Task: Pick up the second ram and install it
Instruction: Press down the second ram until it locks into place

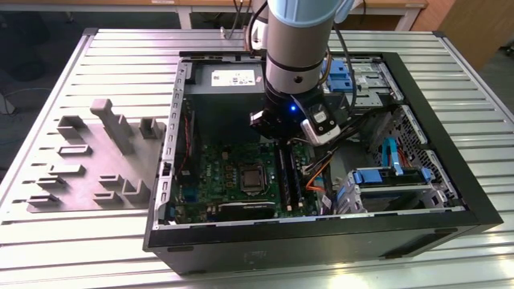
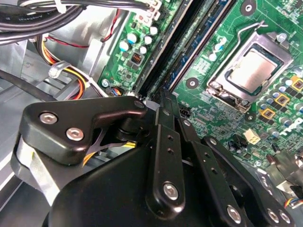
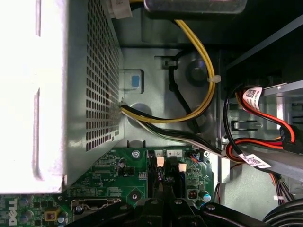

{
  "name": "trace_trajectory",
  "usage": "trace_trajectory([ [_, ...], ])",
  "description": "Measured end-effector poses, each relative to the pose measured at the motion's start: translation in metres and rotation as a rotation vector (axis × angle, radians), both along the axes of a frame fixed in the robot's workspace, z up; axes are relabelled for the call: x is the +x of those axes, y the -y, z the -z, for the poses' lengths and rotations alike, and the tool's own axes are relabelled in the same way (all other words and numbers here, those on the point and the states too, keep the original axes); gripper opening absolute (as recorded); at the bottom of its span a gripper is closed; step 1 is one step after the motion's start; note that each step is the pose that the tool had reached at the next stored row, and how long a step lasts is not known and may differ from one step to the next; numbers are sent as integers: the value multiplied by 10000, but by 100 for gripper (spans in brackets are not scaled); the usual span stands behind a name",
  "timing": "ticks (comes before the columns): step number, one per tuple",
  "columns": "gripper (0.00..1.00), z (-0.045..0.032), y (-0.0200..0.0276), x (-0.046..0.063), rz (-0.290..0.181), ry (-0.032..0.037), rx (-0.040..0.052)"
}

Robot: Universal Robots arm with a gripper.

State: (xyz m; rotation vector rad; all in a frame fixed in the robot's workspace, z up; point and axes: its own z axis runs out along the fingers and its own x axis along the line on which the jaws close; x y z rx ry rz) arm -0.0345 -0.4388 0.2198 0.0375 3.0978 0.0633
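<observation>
My gripper (image 1: pixel 292 144) hangs inside the open computer case (image 1: pixel 434 226), over the far end of the long black memory slots (image 1: pixel 287 174) on the green motherboard (image 1: pixel 229 174). In the second wrist view its slim black fingers (image 2: pixel 166 101) come together to a point at the slots' (image 2: pixel 189 42) end, and nothing shows between them. A thin blue board edge (image 2: pixel 201 54) lies along one slot; I cannot tell whether it is the second ram. In the first wrist view the gripper (image 3: pixel 163 191) is just above the slots' white latches (image 3: pixel 160 162).
The processor socket (image 1: pixel 253 177) lies beside the slots. The grey power supply box (image 3: pixel 71 94) and yellow, black and red cables (image 3: pixel 199 94) crowd the far end. Drive cages with blue tabs (image 1: pixel 386 177) fill the case on the exterior view's right. A grey parts fixture (image 1: pixel 96 156) stands outside.
</observation>
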Motion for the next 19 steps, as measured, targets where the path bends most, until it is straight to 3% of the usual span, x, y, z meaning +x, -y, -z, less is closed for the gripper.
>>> trace_trajectory([
  [19, 11, 40, 0, 0, 0, -1, -2],
])
